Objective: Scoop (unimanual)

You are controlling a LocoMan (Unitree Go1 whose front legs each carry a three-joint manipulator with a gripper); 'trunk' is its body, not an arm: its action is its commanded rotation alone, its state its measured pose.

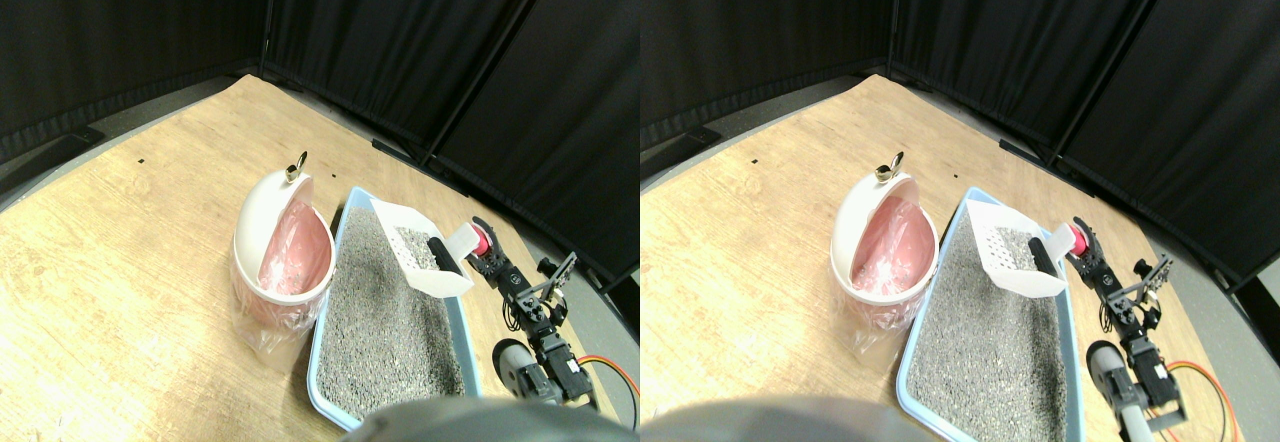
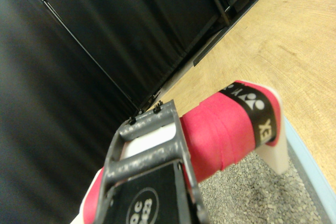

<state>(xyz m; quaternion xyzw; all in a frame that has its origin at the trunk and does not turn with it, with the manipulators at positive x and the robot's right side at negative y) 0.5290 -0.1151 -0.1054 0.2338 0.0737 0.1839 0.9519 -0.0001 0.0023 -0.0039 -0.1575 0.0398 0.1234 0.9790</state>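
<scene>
I have the white slotted plastic scoop (image 1: 420,249) raised above the grey litter in the light-blue tray (image 1: 322,342), its red-wrapped handle (image 2: 226,137) apparently clamped in the right gripper (image 1: 484,246). The scooping looks done to me; next I'd swing it over the white pink-lined bin (image 1: 280,247) and tip.
</scene>
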